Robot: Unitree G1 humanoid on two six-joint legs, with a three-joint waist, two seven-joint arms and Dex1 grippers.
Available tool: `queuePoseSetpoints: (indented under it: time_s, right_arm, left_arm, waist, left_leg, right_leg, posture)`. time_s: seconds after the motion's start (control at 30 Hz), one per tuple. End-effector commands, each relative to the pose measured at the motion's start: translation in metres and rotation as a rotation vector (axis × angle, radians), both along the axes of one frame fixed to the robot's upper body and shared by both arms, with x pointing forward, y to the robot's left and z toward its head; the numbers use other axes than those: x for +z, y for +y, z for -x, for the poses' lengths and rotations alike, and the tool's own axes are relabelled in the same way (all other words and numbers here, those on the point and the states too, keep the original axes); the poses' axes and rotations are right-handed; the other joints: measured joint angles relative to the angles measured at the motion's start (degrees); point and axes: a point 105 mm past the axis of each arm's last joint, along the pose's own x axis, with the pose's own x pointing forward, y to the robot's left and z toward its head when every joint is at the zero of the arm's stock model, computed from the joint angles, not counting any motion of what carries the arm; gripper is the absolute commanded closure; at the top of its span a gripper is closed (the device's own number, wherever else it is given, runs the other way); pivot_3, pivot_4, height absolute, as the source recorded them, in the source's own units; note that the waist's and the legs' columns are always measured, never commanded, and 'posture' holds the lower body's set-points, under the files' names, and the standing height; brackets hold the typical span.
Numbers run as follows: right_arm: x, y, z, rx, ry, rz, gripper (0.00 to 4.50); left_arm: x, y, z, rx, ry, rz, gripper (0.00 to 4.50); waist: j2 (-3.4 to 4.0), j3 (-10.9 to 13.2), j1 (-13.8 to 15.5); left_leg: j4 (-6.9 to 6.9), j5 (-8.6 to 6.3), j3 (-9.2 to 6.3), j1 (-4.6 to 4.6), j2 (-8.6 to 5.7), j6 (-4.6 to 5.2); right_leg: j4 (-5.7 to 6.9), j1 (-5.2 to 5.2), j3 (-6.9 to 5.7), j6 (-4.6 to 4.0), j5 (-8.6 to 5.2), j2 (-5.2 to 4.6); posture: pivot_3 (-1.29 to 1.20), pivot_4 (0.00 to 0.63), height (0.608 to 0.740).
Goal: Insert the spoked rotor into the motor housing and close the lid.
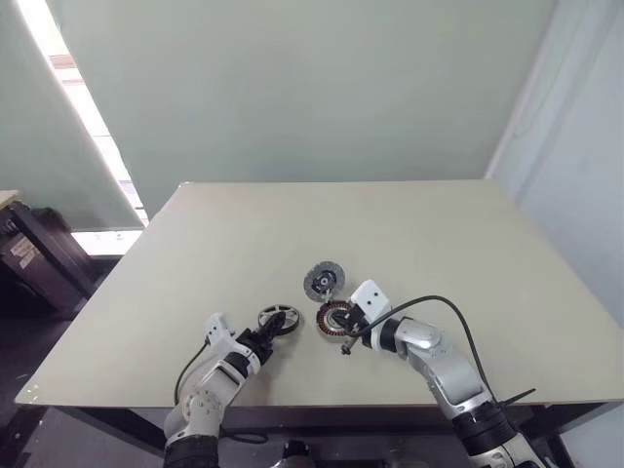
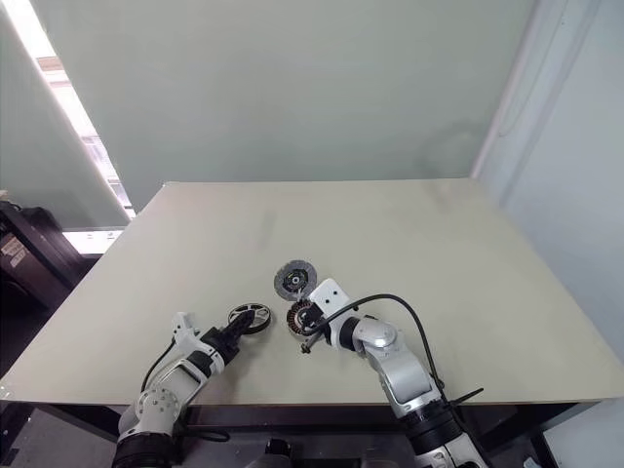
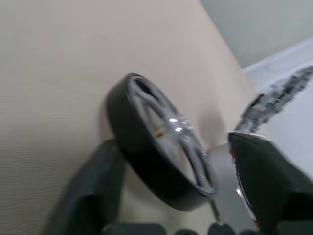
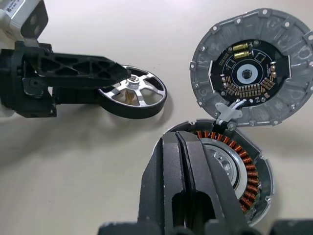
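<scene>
The spoked rotor (image 1: 278, 317), a black ring with silver spokes, stands tilted on the table just left of the motor housing (image 1: 335, 318), which has copper windings. My left gripper (image 1: 265, 337) is open, with its fingers (image 3: 93, 196) on either side of the rotor (image 3: 156, 152). One finger is against the rim and the other is a little apart. The grey lid (image 4: 252, 68) lies flat just beyond the housing (image 4: 234, 166), touching its edge. My right gripper (image 4: 178, 142) is shut with nothing between its fingers, its tips over the housing's near rim.
The beige table (image 1: 468, 253) stretches wide beyond and to both sides of the parts. A black cable (image 1: 444, 307) loops over my right arm. A dark box (image 1: 29, 253) sits on the floor off the table's left edge.
</scene>
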Motion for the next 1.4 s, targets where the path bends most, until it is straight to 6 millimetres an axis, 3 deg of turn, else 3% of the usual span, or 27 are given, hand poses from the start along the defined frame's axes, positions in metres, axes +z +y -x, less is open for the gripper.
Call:
queuePoseSetpoints:
  time_s: [0.03,0.13,0.37,0.57,0.67,0.83,0.97,1.13,1.4]
  right_arm:
    - [0.021,0.002,-0.003,0.001,-0.065,-0.042,4.5]
    - [0.022,0.001,-0.003,-0.002,-0.067,-0.04,4.5]
    - [0.022,0.001,-0.003,-0.006,-0.067,-0.039,4.5]
    - [0.021,-0.001,-0.002,-0.011,-0.067,-0.037,4.5]
    - [0.02,-0.003,-0.003,-0.016,-0.066,-0.035,4.5]
    - [0.016,-0.012,-0.002,-0.039,-0.057,-0.024,4.5]
    - [0.012,-0.021,-0.001,-0.059,-0.047,-0.007,4.5]
    - [0.006,-0.038,0.001,-0.107,-0.031,0.018,4.5]
    - [-0.002,-0.055,0.009,-0.161,-0.002,0.048,4.5]
  left_arm:
    - [-0.001,-0.001,-0.003,0.01,0.015,0.013,2.42]
    - [-0.002,0.001,-0.004,0.03,0.03,0.021,3.32]
    - [-0.001,0.0,-0.006,0.037,0.026,0.031,3.32]
    - [0.032,0.002,-0.007,0.057,-0.129,0.188,3.32]
    - [0.047,0.006,-0.001,0.045,-0.191,0.25,3.32]
    - [0.062,0.003,0.015,0.008,-0.216,0.333,3.32]
    - [0.069,-0.008,0.025,-0.059,-0.217,0.362,3.32]
    - [0.075,-0.039,0.035,-0.188,-0.2,0.388,3.32]
    - [0.069,-0.068,0.021,-0.244,-0.177,0.386,3.32]
  waist:
    - [-0.04,-0.01,-0.02]
    - [-0.07,-0.02,-0.02]
    - [-0.07,-0.01,-0.03]
    - [-0.21,0.01,-0.08]
    - [-0.25,0.0,-0.19]
    - [-0.25,0.0,-0.12]
    - [-0.29,0.03,-0.05]
    - [-0.31,0.04,-0.03]
    - [-0.31,0.04,0.01]
  left_leg:
    - [-0.01,0.02,0.0,-0.04,0.0,0.03]
    - [-0.06,0.01,-0.01,-0.1,-0.01,0.03]
    - [-0.1,0.01,0.0,-0.08,0.01,0.02]
    - [-0.1,0.01,-0.01,-0.26,0.01,0.02]
    - [-0.06,0.04,0.0,-0.91,0.01,0.04]
    - [-0.14,0.02,0.02,-0.92,0.02,0.03]
    - [-0.1,0.01,0.03,-0.9,0.01,0.03]
    - [0.04,0.01,0.04,-0.9,0.02,0.03]
    - [0.05,0.02,0.05,-0.9,0.02,0.04]
  right_leg:
    - [-0.02,-0.04,0.0,0.01,0.01,0.0]
    - [-0.05,-0.09,0.0,0.09,0.05,0.0]
    - [-0.05,-0.09,-0.01,0.01,0.01,0.0]
    - [-0.05,-0.27,-0.01,0.04,0.02,0.0]
    - [-0.01,-0.92,0.0,0.14,0.11,0.02]
    - [-0.08,-0.94,0.04,0.09,0.14,0.02]
    - [-0.08,-0.89,0.03,0.07,0.12,0.01]
    - [-0.05,-0.82,0.02,-0.04,0.06,0.02]
    - [-0.03,-0.83,0.02,-0.01,0.08,0.05]
  posture:
    - [0.0,0.0,0.74]
    - [0.0,0.0,0.74]
    - [0.0,0.0,0.74]
    - [0.0,0.0,0.74]
    - [0.0,0.0,0.74]
    - [0.0,0.0,0.74]
    - [0.0,0.0,0.74]
    - [0.0,0.0,0.74]
    - [0.0,0.0,0.74]
